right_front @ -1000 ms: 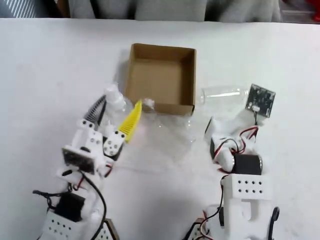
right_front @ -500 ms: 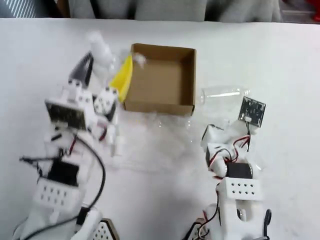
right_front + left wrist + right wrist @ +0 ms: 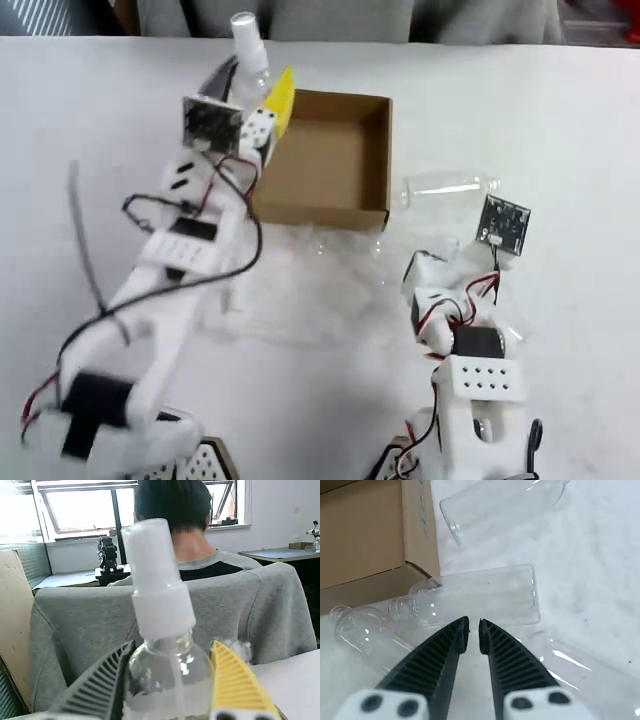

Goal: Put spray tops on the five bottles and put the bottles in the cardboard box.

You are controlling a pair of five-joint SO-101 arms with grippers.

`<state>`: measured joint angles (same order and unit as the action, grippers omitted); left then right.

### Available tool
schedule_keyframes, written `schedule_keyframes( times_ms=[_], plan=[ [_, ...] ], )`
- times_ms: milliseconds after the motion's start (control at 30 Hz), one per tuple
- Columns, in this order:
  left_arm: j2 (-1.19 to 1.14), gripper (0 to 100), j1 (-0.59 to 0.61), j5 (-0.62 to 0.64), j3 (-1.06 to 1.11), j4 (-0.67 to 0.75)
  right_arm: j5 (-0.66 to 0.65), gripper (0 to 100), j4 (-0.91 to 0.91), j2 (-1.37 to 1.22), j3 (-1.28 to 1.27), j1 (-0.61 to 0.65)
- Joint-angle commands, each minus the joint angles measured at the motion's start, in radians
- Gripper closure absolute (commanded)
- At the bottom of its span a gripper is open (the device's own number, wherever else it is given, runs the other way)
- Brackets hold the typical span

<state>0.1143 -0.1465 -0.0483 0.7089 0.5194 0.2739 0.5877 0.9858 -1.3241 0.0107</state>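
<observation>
**Q:** How far along are you?

**Me:** Early, I judge. My left gripper [image 3: 262,88] is clamped on one bottle [image 3: 167,685] with its spray top [image 3: 155,575] already on. I hold it above the tabletop [image 3: 560,110] toward the far edge, just beside the far left corner of the box [image 3: 320,214]. The box floor looks like bare cardboard, so nothing is packed yet.

**Q:** And the rest?

**Me:** At least three bare bottles [image 3: 485,597] lie on their sides on the tabletop, by the box's near right corner and right wall, with their necks open. My right gripper [image 3: 470,625] hangs just above them, jaws almost together with nothing between them. Each of those needs a top, then goes in the box.

**Q:** Any writing?

**Me:** I see no label on the bottles. The box wall has small bluish marks, too small to read.
</observation>
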Motion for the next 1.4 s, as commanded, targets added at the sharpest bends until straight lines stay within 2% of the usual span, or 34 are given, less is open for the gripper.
schedule_keyframes(
  times_ms=[0, 433, 700, 933, 1133, 1267, 1367],
  plan=[
    [-0.211, 98, 0.008, 0.005, -0.181, 0.123, -0.012, 97.8, -0.018, 0.015, 0.009, -0.005],
    [-0.639, 98, 0.024, 0.005, -0.594, 0.130, -0.012, 97.8, -0.016, 0.010, 0.009, -0.004],
    [-0.825, 98, 0.024, 0.005, -0.746, 0.129, -0.014, 97.8, -0.038, 0.013, -0.012, -0.002],
    [-0.878, 98, 0.035, 0.005, -0.801, 0.129, -0.014, 97.8, -0.197, 0.013, -0.095, -0.002],
    [-0.889, 98, 0.024, 0.005, -0.789, 0.126, -0.014, 97.8, -0.202, 0.013, -0.098, -0.002],
    [-0.891, 98, 0.021, 0.005, -0.790, 0.055, -0.014, 97.8, -0.202, 0.013, -0.098, -0.002],
    [-0.895, 98, 0.018, 0.005, -0.789, 0.052, -0.014, 97.8, -0.202, 0.013, -0.098, -0.002]
  ],
)
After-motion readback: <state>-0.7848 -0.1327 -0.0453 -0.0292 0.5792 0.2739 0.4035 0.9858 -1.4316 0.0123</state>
